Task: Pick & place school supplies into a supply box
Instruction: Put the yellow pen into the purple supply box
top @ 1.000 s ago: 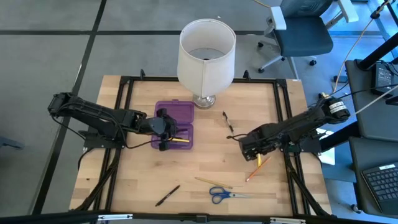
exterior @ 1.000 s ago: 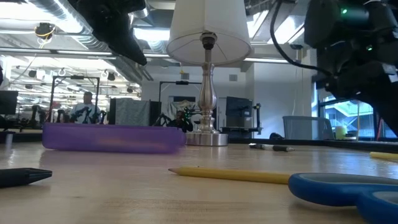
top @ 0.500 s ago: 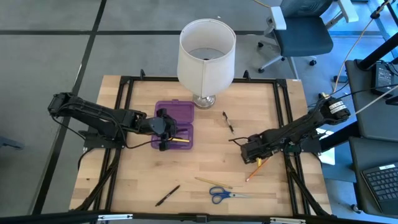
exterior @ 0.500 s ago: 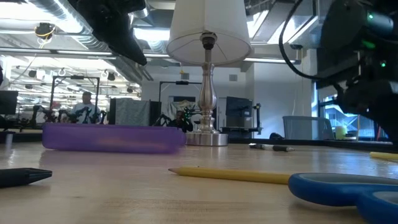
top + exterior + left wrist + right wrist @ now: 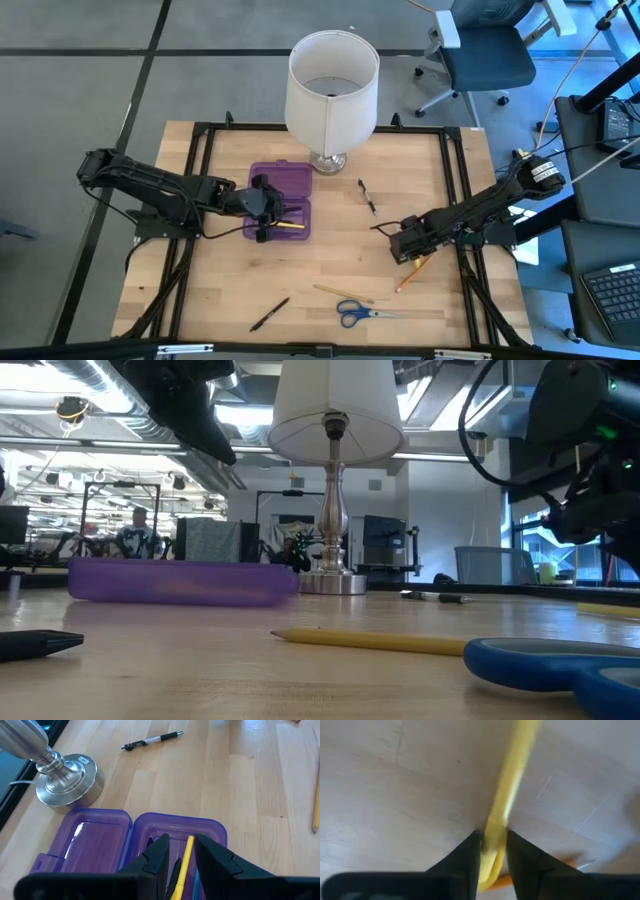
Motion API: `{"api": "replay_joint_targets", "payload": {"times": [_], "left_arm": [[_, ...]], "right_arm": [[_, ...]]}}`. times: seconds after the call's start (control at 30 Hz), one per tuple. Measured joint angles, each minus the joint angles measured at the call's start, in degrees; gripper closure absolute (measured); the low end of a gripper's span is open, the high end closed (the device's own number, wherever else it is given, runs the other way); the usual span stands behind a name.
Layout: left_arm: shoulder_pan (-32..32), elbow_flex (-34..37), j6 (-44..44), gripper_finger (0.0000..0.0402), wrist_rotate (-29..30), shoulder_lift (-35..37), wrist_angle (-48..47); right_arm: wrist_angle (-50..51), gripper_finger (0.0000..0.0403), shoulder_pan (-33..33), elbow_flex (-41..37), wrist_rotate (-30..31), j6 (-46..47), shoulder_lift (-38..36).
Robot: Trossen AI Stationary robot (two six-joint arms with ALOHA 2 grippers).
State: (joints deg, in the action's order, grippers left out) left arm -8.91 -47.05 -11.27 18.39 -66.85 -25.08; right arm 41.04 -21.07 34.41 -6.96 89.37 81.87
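Landmark = the lamp (image 5: 333, 92).

On the near side from the lamp, close to the table's front edge: blue-handled scissors (image 5: 362, 313), a yellow pencil (image 5: 342, 293) just beside them, and a black pen (image 5: 270, 314) off toward my L side. All untouched.

Farther in, toward the lamp's R: my right gripper (image 5: 405, 245) is down at the wood. In its wrist view the fingers (image 5: 464, 857) are pinched around a second yellow pencil (image 5: 506, 795), and an orange one (image 5: 410, 273) lies touching or just beside it. Risk as I see it: the grip looks to sit near one end, so on lift the long end could swing, pivot or slip out; the orange one may get dragged or nudged toward the edge.

Closer still to the lamp base: the purple pencil case (image 5: 277, 202), open, with my left gripper (image 5: 265, 207) hovering over it. Fingers (image 5: 210, 857) are parted, a yellow pencil (image 5: 183, 862) lying in the tray between them, apparently let go. Risk: L arm blocks the drop zone, so the arms could clash if R comes across now. I'd clear L first.

Nearest the lamp base, R side: small black pen (image 5: 367, 195), untouched.
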Motion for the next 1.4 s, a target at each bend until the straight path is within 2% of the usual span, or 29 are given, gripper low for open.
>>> {"api": "replay_joint_targets", "payload": {"times": [0.2, 0.4, 0.53, 0.77, 0.87, 1.1, 1.2, 1.4], "left_arm": [[0.0, 0.0, 0.0, 0.0319, 0.0, 0.0, 0.0], [0.0, 0.0, -0.2, 0.0316, 0.0, 0.0, 0.1], [0.0, 0.1, -3.8, 0.0316, -1.7, 0.0, 2.0], [-1.2, 4.7, -0.1, 0.0317, -10.4, 0.0, 24.1], [-1.2, 8.6, -0.1, 0.0319, -11.1, -0.2, 34.2], [-1.2, 18.1, 2.8, 0.0316, -13.0, -2.9, 63.5], [-1.2, 19.3, 5.5, 0.0317, -15.6, -4.8, 69.2], [-1.2, 19.4, 3.5, 0.0297, -18.3, -8.3, 74.9]], "right_arm": [[0.3, 0.0347, -0.8, 0.8, 1.7, -4.0, 0.1], [0.8, 0.0350, -1.7, 4.4, 10.6, -6.8, 0.4], [0.0, 0.0351, -2.5, 8.2, 15.8, -10.4, 0.3], [-10.6, 0.0351, -4.0, 14.1, 31.8, -25.0, 0.3], [-19.3, 0.0351, -4.7, 15.4, 36.7, -34.6, 0.2], [-44.5, 0.0351, -5.0, 14.7, 37.6, -58.9, 0.2], [-51.2, 0.0350, -4.9, 14.7, 37.6, -66.3, 0.2], [-59.9, 0.0350, -4.3, 14.7, 37.5, -75.7, 0.9]]}}
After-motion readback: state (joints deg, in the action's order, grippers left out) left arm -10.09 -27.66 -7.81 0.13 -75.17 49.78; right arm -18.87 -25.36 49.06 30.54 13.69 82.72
